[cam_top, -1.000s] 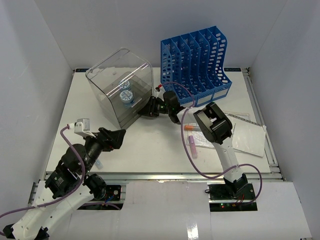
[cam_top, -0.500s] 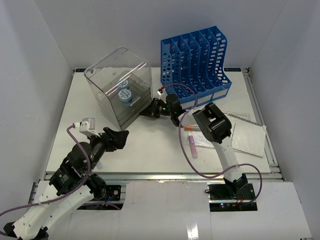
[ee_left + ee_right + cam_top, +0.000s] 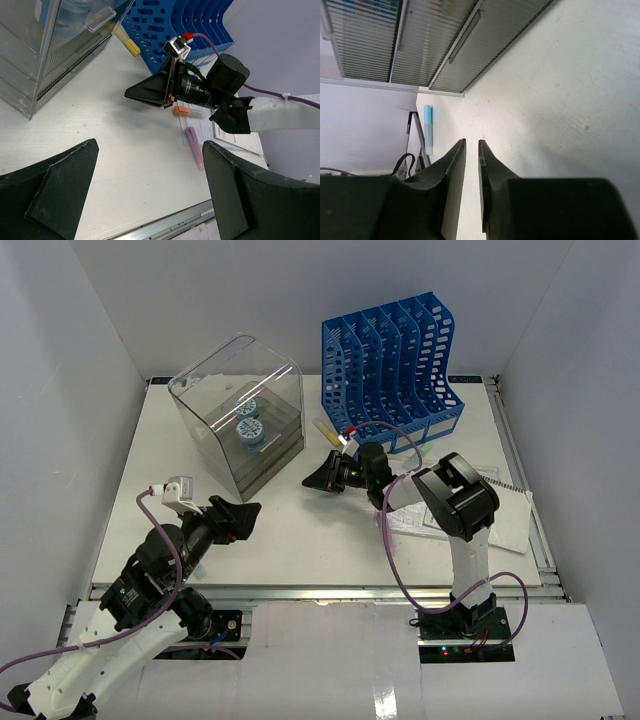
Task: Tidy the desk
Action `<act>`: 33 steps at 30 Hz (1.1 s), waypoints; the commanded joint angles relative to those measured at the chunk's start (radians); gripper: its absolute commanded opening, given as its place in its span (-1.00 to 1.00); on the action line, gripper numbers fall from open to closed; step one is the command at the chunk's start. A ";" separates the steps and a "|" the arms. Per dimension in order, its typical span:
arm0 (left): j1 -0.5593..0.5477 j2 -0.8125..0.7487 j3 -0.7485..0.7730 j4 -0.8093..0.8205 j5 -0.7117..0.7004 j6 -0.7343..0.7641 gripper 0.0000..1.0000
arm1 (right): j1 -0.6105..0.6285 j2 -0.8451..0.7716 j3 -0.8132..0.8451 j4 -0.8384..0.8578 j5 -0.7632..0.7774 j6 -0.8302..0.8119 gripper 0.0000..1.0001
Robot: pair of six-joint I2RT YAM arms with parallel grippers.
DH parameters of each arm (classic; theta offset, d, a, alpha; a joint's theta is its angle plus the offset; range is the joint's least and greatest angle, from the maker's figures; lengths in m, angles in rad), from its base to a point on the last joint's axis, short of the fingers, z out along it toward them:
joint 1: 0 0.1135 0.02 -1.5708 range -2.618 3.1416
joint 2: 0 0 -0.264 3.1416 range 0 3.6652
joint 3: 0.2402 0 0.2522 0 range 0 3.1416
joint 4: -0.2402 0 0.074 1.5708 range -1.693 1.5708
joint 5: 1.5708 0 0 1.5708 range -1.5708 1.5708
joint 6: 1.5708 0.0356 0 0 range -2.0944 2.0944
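Overhead view. The white surface (image 3: 300, 540) is filling the enclosure from the front rail to the back wall and is carrying every loose item. The right pincer (image 3: 309, 481) is hanging low over its middle with the tip pointing left toward the clear drawer box (image 3: 240, 430). Its wrist view shows the two fingers nearly pressed together, a thin slit between them, pinching nothing. The left pincer (image 3: 150, 150) is waiting over the near-left part of the surface, spread wide and empty, well apart from the clutter.

The relation governing the coming move is judged to be this: the loose items are mostly lying on the right arm's side. The yellow marker (image 3: 325, 430) is resting just beside the foot of the blue file rack (image 3: 390, 360), beyond the right pincer. Its long axis is running diagonally from far left to near right, so it is lying across the pincer's line and not ahead of the tip. The orange-capped tube (image 3: 183, 110) and the pink tube (image 3: 194, 146) are lying under the right forearm, next to the papers (image 3: 505, 515). The right arm is therefore the nearer one, but it is probably needing to spread its fingers and turn back before gripping any of them.
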 commanded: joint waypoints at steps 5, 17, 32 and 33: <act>0.000 -0.015 -0.012 0.003 0.037 0.006 0.94 | 0.003 0.069 0.184 0.009 -0.011 -0.044 0.17; 0.000 0.008 -0.027 0.049 0.035 -0.005 0.95 | 0.030 0.240 0.423 -0.080 -0.006 -0.033 0.30; 0.000 0.028 0.007 0.058 0.044 0.031 0.95 | 0.047 0.368 0.546 -0.030 0.005 0.064 -0.04; 0.000 0.025 0.007 0.057 0.044 0.032 0.95 | 0.048 0.378 0.553 -0.025 0.004 0.072 -0.08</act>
